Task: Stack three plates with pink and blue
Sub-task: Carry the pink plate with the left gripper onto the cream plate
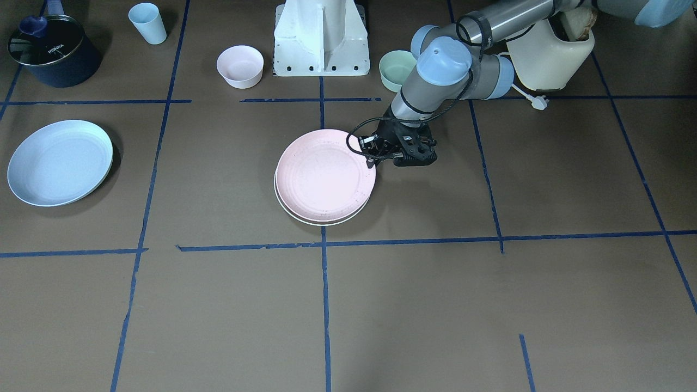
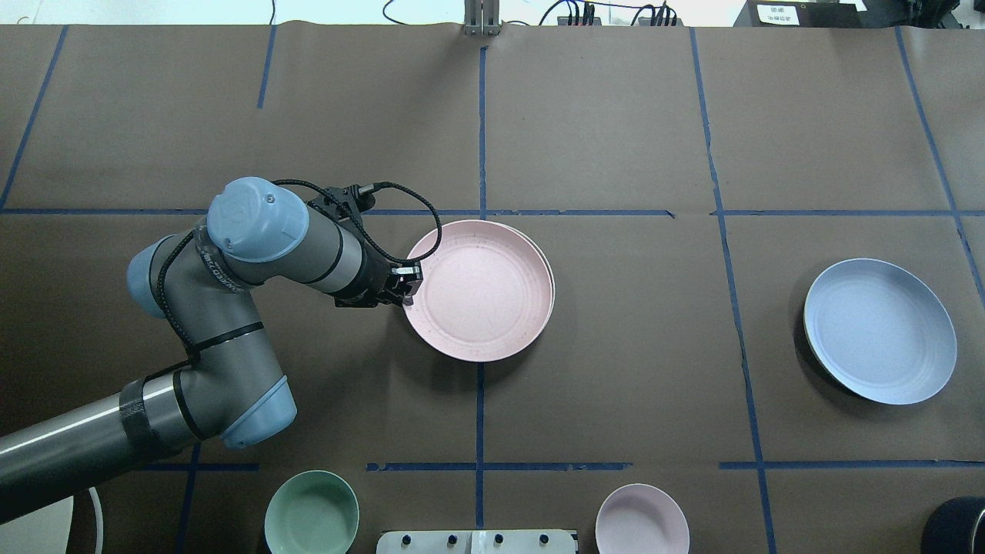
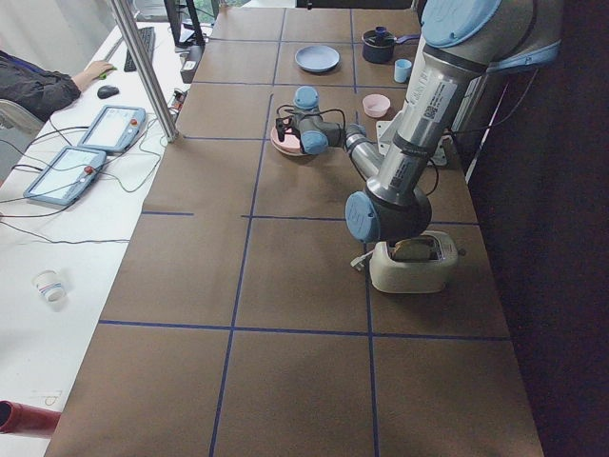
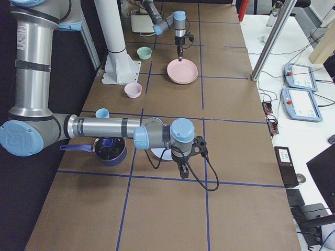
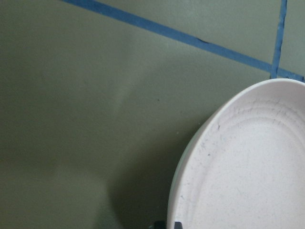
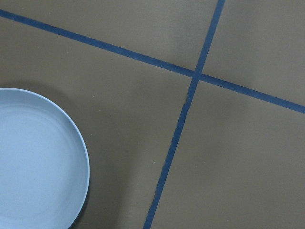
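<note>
The pale pink plate (image 1: 325, 174) lies on the cream plate (image 1: 321, 221) at the table's middle; only the cream plate's rim shows under it (image 2: 550, 281). My left gripper (image 1: 374, 161) is at the pink plate's rim on my left side (image 2: 406, 296). In the left wrist view its tips sit close together astride that rim (image 5: 169, 224), shut on it. The light blue plate (image 1: 57, 161) lies alone far to my right (image 2: 881, 331) and shows in the right wrist view (image 6: 33, 162). My right gripper (image 4: 183, 171) hangs next to it; it is open.
A small pink bowl (image 1: 240, 65) and a green bowl (image 1: 396, 69) stand on either side of the robot base (image 1: 321, 38). A light blue cup (image 1: 147, 23) and a dark pot (image 1: 52, 51) stand at my far right. A cream toaster (image 1: 550, 54) stands at my left.
</note>
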`<action>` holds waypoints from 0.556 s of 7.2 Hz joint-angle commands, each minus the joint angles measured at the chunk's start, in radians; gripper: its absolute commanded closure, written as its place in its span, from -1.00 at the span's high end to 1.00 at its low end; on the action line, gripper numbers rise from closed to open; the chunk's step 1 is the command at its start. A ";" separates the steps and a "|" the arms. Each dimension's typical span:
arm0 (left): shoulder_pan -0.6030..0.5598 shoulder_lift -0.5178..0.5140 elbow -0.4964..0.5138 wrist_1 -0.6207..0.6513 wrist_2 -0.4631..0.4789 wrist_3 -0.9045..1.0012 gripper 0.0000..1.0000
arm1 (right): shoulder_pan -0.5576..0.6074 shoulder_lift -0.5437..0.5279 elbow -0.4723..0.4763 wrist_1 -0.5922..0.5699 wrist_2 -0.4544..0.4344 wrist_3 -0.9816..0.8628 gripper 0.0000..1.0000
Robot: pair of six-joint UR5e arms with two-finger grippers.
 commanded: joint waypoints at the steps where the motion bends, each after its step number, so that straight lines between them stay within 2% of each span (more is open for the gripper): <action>1: -0.011 -0.005 0.011 0.001 -0.002 0.010 1.00 | 0.000 0.002 0.001 0.000 0.000 0.000 1.00; 2: -0.064 0.055 -0.007 0.003 -0.037 0.090 1.00 | -0.002 0.002 0.004 0.000 0.002 0.002 1.00; 4: -0.271 0.209 -0.055 0.021 -0.220 0.411 1.00 | -0.014 0.003 0.005 0.002 0.029 0.040 1.00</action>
